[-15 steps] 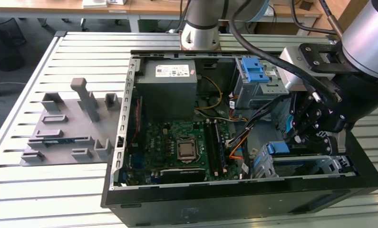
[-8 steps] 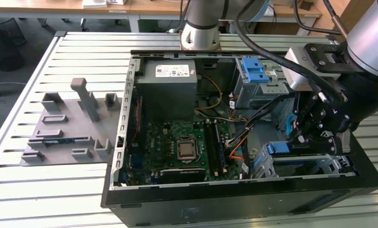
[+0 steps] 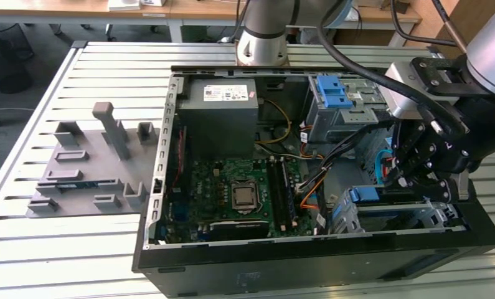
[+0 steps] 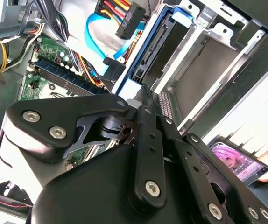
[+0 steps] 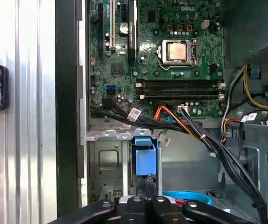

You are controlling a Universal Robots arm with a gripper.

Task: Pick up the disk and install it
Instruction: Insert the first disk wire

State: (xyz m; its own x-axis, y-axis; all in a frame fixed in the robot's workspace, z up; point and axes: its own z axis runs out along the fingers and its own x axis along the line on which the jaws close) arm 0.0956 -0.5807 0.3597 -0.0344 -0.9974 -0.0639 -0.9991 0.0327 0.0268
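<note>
- In the second wrist view the black gripper (image 4: pixel 145 100) is nearest to the camera. Its fingers are pressed together into a narrow tip with no visible gap, and nothing is seen between them.
- Just beyond the tip, at about 12 o'clock in that view, the disk (image 4: pixel 155 44) stands on its edge in its blue frame, inside a metal bay (image 4: pixel 204 70) of the computer case. I cannot tell if the tip touches it.
- In the first wrist view the blue frame of the disk (image 5: pixel 143 156) is directly ahead of the gripper (image 5: pixel 145 179), in the slot of the bay.
- In the exterior view the gripper (image 3: pixel 413 177) hangs over the corner of the case (image 3: pixel 314 261) at about 4 o'clock, with the disk (image 3: pixel 384 194) just under it.
- Farther in, the green board (image 3: pixel 235 196) lies at the middle of the case, and a grey box (image 3: pixel 222 109) stands at 11 o'clock.
- Outside the case, at 9 o'clock, a grey holder (image 3: pixel 89 168) lies on the table (image 3: pixel 31 249).
</note>
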